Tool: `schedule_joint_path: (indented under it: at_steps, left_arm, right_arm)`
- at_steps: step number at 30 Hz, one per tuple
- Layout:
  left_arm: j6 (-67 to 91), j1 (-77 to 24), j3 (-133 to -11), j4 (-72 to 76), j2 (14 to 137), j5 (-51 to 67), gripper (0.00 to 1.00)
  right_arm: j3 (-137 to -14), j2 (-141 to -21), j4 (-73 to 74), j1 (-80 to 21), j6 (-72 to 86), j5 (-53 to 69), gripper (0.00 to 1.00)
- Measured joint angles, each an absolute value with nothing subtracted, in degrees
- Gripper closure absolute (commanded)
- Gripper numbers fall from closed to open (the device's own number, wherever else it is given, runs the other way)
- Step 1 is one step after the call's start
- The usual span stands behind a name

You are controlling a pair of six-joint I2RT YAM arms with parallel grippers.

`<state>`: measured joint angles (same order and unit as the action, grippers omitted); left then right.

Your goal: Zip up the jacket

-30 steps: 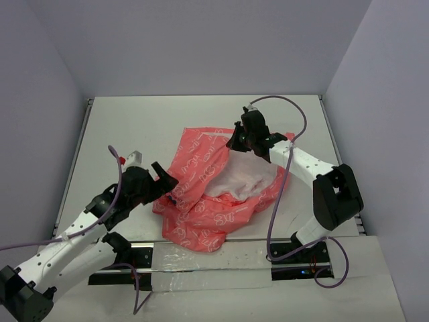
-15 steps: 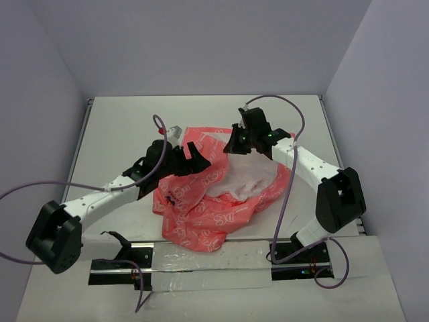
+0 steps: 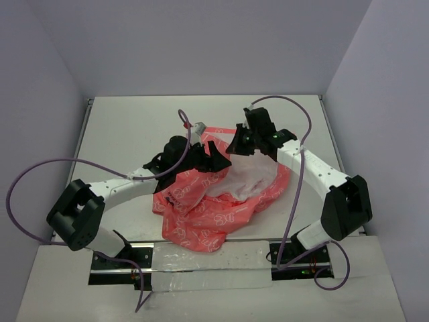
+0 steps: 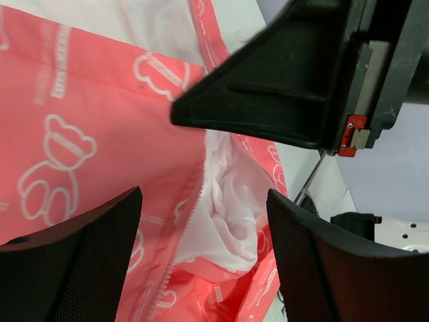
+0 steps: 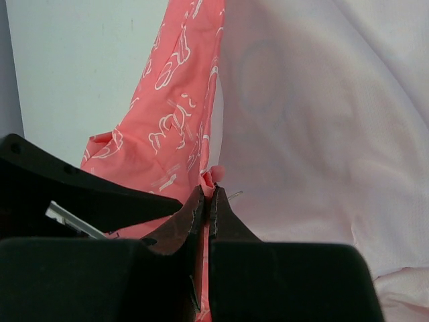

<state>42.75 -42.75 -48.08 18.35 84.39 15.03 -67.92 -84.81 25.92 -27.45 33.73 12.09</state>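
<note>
Between the spread jaws of my left gripper [image 4: 202, 201], the jacket [image 4: 80, 134] lying crumpled just beneath, its toothed front edge and white lining [image 4: 231, 221] in the gap, just beyond them, my right gripper [image 5: 208, 194] pinching a coral fold of that jacket, pale table [image 3: 114, 127] farther off.

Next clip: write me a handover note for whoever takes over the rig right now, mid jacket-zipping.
Left hand: open, over the jacket by its zipper teeth, holding nothing.
Right hand: shut on a pinch of the jacket's pink edge beside the white lining.
The jacket lies crumpled in the middle of the table, front open.
Done: one edge gripped.
Left: grip the other side, join the sides, zip up.
</note>
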Motion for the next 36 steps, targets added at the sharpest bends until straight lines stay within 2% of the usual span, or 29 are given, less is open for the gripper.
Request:
schedule_joint_path:
  at_steps: [11,18,20,21,23,24,25,26,28,30,31,33,34,36]
  left_arm:
    - [41.0,-44.6,-50.7,18.0,87.1,9.9,0.34]
    - [40.1,-44.6,-53.3,17.1,88.1,6.4,0.37]
    - [39.8,-44.6,-53.9,16.7,88.4,6.2,0.44]
    - [39.7,-44.6,-54.2,16.4,88.6,6.2,0.52]
    - [39.5,-44.8,-55.1,15.9,89.3,6.3,0.74]
    - [39.4,-44.9,-55.4,15.8,89.7,6.4,0.90]
    - [39.4,-45.0,-55.6,15.9,89.9,6.7,0.99]
    - [39.7,-45.2,-55.7,16.1,89.9,6.9,1.00]
    - [39.8,-45.4,-56.0,16.0,90.0,7.0,1.00]
    - [39.8,-45.4,-56.1,16.0,90.0,7.1,1.00]
    - [39.8,-45.4,-56.1,16.0,90.0,7.1,1.00]
    - [39.8,-45.4,-56.1,15.8,90.0,7.1,1.00]
    - [39.8,-45.3,-56.0,15.6,90.0,7.1,1.00]
    - [39.8,-45.2,-55.7,15.6,90.0,7.2,1.00]
  right_arm:
    - [-67.9,-83.3,26.3,-27.6,34.7,12.7,1.00]
    - [-67.9,-81.9,26.7,-27.6,34.7,13.3,1.00]
    - [-67.9,-81.8,26.7,-27.7,34.7,13.1,1.00]
    - [-67.9,-81.7,26.7,-27.7,34.7,13.1,1.00]
    - [-67.9,-81.7,26.7,-27.7,34.7,13.0,1.00]
    - [-67.9,-81.7,26.7,-27.7,34.7,13.0,1.00]
    - [-67.9,-81.7,26.7,-27.7,34.7,12.9,1.00]
    - [-67.9,-81.7,26.7,-27.7,34.7,12.8,1.00]
    - [-67.9,-81.6,26.7,-27.8,34.7,12.6,0.93]
    - [-67.9,-81.5,26.7,-27.7,34.7,12.5,0.81]
    - [-67.9,-81.5,26.7,-27.8,34.7,12.5,0.63]
    - [-67.9,-81.4,26.8,-27.8,34.7,12.2,0.42]
    - [-67.9,-81.3,27.1,-27.8,34.6,11.8,0.38]
    - [-67.9,-80.6,27.9,-27.6,34.4,11.3,0.34]
